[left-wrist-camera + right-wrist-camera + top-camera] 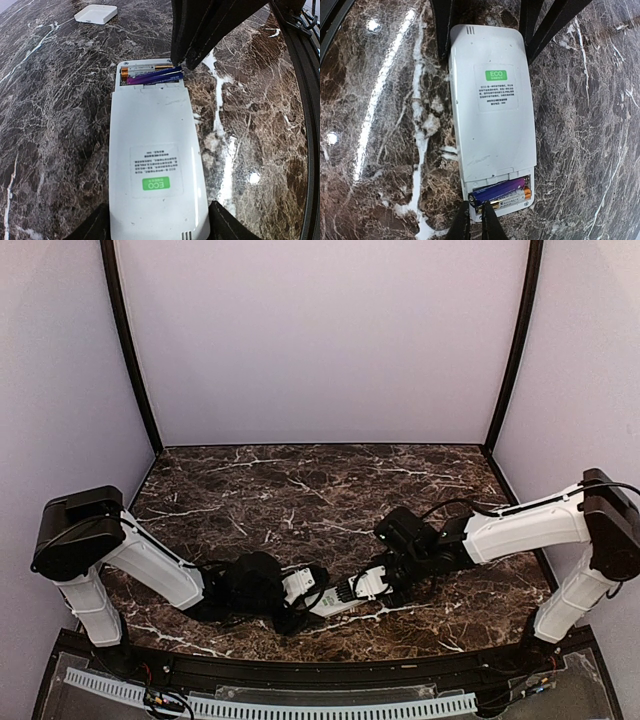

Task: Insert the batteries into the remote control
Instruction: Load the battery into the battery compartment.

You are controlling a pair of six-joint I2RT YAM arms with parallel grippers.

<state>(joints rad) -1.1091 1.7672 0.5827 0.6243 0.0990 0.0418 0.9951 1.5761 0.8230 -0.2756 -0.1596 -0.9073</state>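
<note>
The white remote control (155, 160) lies back-up on the marble table, and also shows in the top view (345, 595) and the right wrist view (492, 115). Its battery compartment is open. A blue-purple battery (500, 191) sits tilted in it, one end raised, above a gold-and-white battery (512, 198) that lies flat. My left gripper (159, 225) is shut on the remote's other end, one finger on each long side. My right gripper (476, 220) is shut, and its tips touch the blue battery's raised end (155, 76).
A small white rectangular cover (96, 13) lies on the table beyond the remote, far left in the left wrist view. Both arms meet near the table's front middle (340, 590). Dark marble table (320, 490) stretches behind them, with purple walls around.
</note>
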